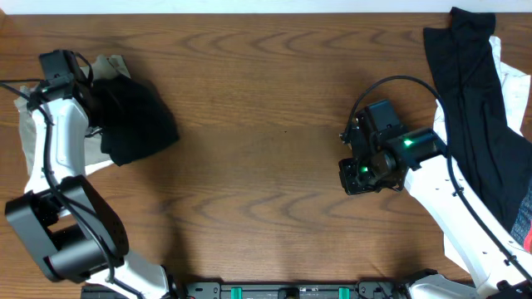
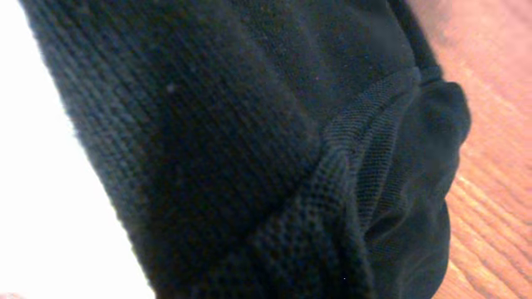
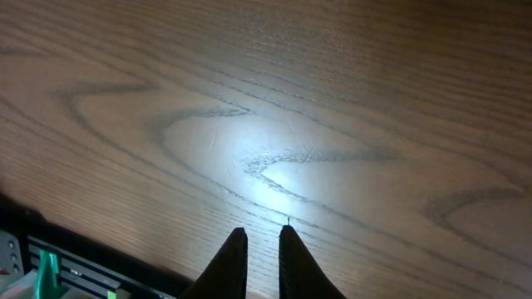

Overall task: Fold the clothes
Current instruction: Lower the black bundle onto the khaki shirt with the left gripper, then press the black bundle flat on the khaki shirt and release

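Over the table (image 1: 274, 100), a bunched garment (image 1: 137, 124) hangs near its left edge, partly over a second cloth (image 1: 112, 65), held up by the left gripper (image 1: 96, 104). A clothes pile (image 1: 474, 108) covers the table's far right corner. The right gripper (image 3: 263, 232) hangs above the table, right of centre.

overhead evenly lit, soft shadows on the table (image 1: 266, 100). right wrist view: bright glare mid-frame. left wrist view: black cloth (image 2: 208, 124) blurred, white edge blown out.
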{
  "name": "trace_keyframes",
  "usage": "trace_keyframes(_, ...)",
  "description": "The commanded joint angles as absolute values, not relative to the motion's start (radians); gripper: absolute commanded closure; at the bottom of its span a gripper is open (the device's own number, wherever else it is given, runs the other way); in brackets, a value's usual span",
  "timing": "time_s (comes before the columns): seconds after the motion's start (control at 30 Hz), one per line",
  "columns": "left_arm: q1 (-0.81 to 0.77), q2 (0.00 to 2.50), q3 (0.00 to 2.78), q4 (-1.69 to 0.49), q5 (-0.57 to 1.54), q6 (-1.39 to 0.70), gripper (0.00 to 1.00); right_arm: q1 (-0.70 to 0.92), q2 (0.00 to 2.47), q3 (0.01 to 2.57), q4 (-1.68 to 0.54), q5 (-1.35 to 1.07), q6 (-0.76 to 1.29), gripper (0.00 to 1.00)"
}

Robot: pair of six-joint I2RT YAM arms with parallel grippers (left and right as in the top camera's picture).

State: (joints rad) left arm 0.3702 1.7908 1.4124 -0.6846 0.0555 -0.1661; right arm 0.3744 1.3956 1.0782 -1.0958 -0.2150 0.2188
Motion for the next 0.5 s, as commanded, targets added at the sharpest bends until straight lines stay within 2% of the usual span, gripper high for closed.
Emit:
trace_keyframes(0.0, 0.377, 1.743, 1.458, -0.646, 0.009, -0.126, 0.94, 0.365, 1.386, 1.081, -1.096, -0.205, 0.223, 0.87)
trace_keyframes(0.47, 0.411, 1.726, 1.472, -0.565, -0.004, -0.105, 0.94, 0.365, 1.386, 1.081, -1.105, -0.187, 0.224, 0.85)
